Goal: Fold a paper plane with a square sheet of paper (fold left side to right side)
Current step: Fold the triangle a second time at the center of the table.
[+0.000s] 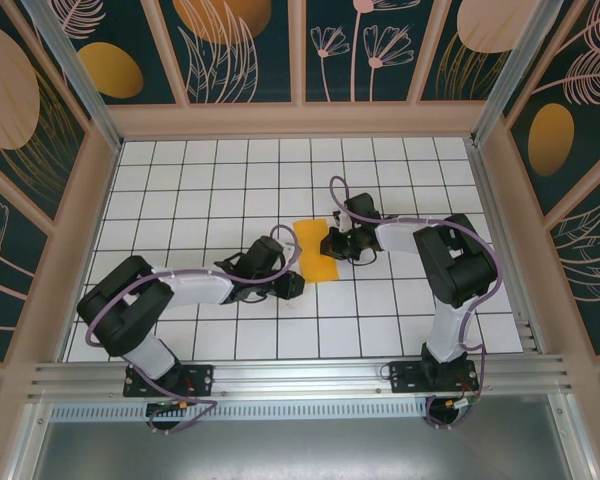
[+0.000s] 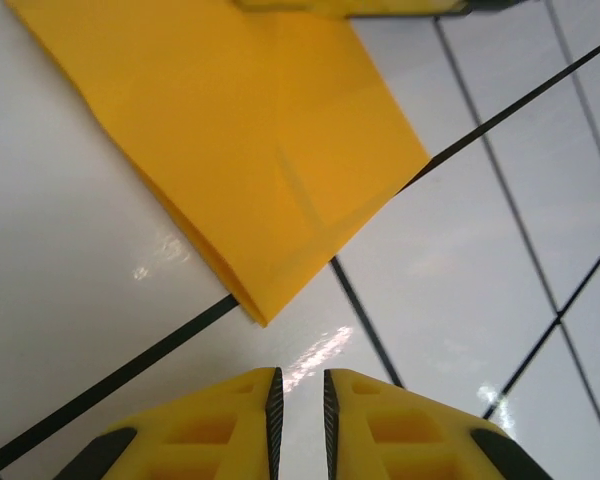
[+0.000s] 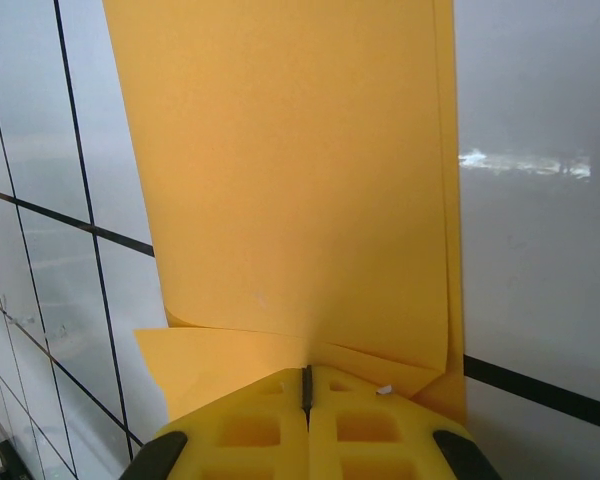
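First, the top camera: your left arm (image 1: 170, 295) rises from its base at 7 o'clock, folds at the elbow and runs its forearm toward 3 o'clock, low over the table (image 1: 210, 180). The left gripper (image 1: 292, 286) ends just beside the paper (image 1: 315, 252), at the sheet's 7 o'clock corner. The paper lies near the middle of the tiles as a narrow strip, its long axis running from 12 to 6. Your right arm (image 1: 450, 270) climbs from its base at 5 o'clock, bends at the elbow and reaches toward 9 o'clock. The right gripper (image 1: 337, 241) meets the strip's 3 o'clock edge, a little above its middle.

Next, the left wrist camera: the two yellow fingers (image 2: 230, 420) sit at 6 o'clock with a thin gap between them and nothing in it. A corner of the paper points down at them from 11 o'clock, close to the tips yet clear of them. You can see doubled layers along its left edge. It lies flat across a black grid line.

Last, the right wrist camera: that gripper's fingers are pressed together at 6 o'clock, and the paper's edge is caught in their seam. From that pinch the sheet spreads up toward 12 o'clock, with an upper layer over a lower one and a small crumpled fold beside the tips. White tiles show at 9 and 3 o'clock.
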You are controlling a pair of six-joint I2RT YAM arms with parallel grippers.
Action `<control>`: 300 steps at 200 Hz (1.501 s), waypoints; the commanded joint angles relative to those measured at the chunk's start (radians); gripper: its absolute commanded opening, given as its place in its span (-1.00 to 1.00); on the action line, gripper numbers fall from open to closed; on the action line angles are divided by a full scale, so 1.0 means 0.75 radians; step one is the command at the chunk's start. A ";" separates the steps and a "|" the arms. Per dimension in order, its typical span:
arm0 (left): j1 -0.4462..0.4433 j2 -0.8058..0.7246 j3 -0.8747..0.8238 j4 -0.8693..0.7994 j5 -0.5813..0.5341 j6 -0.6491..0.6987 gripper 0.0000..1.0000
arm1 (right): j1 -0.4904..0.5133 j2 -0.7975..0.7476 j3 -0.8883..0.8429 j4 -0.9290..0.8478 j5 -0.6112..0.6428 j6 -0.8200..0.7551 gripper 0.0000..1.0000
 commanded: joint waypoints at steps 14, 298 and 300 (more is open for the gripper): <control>-0.002 -0.001 0.136 -0.053 -0.009 0.055 -0.56 | -0.014 0.056 -0.003 -0.058 0.085 -0.013 -1.00; 0.118 -0.023 0.129 -0.072 -0.135 -0.042 0.03 | -0.109 -0.287 0.008 -0.044 0.081 -0.090 0.03; 0.119 -0.017 0.136 -0.070 -0.134 -0.041 0.04 | -0.114 -0.296 0.001 -0.045 0.082 -0.094 0.05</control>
